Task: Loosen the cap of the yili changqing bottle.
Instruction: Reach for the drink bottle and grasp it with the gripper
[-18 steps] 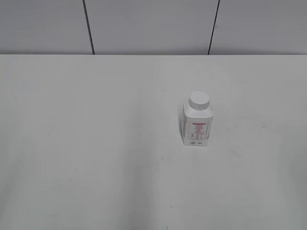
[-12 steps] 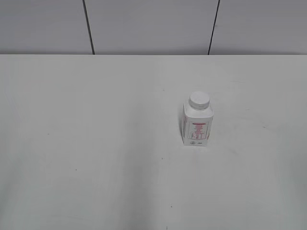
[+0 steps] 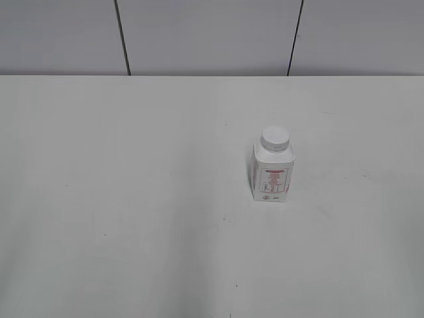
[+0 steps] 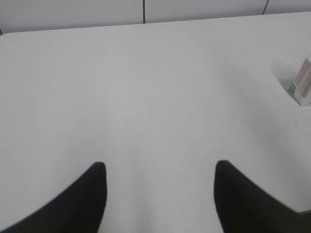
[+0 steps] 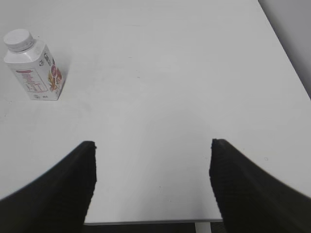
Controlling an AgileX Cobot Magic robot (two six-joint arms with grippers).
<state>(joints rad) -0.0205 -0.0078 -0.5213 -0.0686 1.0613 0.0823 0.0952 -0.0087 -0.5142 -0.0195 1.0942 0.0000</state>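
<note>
We find the left tool [image 4: 159,167] with its two dark fingers spread wide, nothing between them, held above the surface [image 4: 146,87]. We find the right tool [image 5: 151,145] likewise spread and unloaded. Neither arm appears in the exterior view.

Looking down at a slant onto a white table [image 3: 132,199], taking up most of the exterior view and meeting a grey panelled wall [image 3: 205,33] along the far edge. Showing two thin dark vertical lines in that wall, a left seam [image 3: 122,36] and a right seam [image 3: 295,36], standing well apart. Carrying a few tiny dark specks [image 3: 224,219] on the tabletop, scattered toward the near side. Ending in a straight far edge [image 4: 4,35] in the left wrist view. Running back at a slant along the table's side edge [image 5: 284,48] in the right wrist view, with a grey surface [image 5: 299,29] lying just beyond.
</note>
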